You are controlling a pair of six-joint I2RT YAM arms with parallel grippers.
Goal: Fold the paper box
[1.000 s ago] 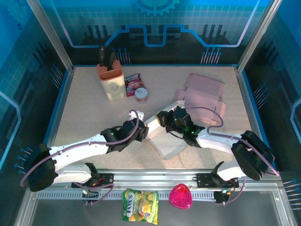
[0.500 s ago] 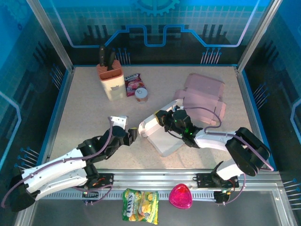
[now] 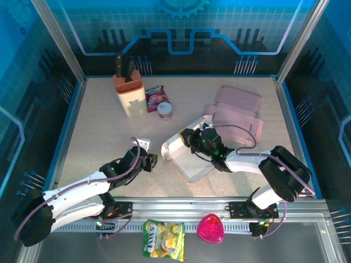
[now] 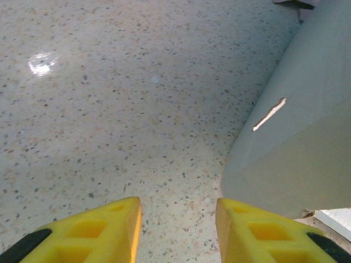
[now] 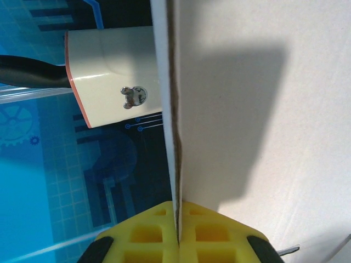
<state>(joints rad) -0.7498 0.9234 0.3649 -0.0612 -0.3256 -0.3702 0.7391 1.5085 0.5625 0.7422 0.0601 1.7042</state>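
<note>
left claw [image 4: 178, 219] has backed off, gaping, empty | paper box [image 3: 192, 161] just right of its tips | right claw [image 5: 178, 222] still pinches a raised wall's edge | fold likely unfinished, one-handed

One white half-folded paper box [image 3: 189, 167], one beige knife block with an orange top [image 3: 129, 96], two black knife handles [image 3: 118, 63], one red snack packet [image 3: 155, 97] and one small round tin [image 3: 164, 110]. One yellow-green sweet bag [image 3: 163, 239] and one pink rounded plastic piece [image 3: 210, 229]. Pink flattened cardboard [image 3: 237, 112] makes one pile, its sheets too overlapped to count.
</note>
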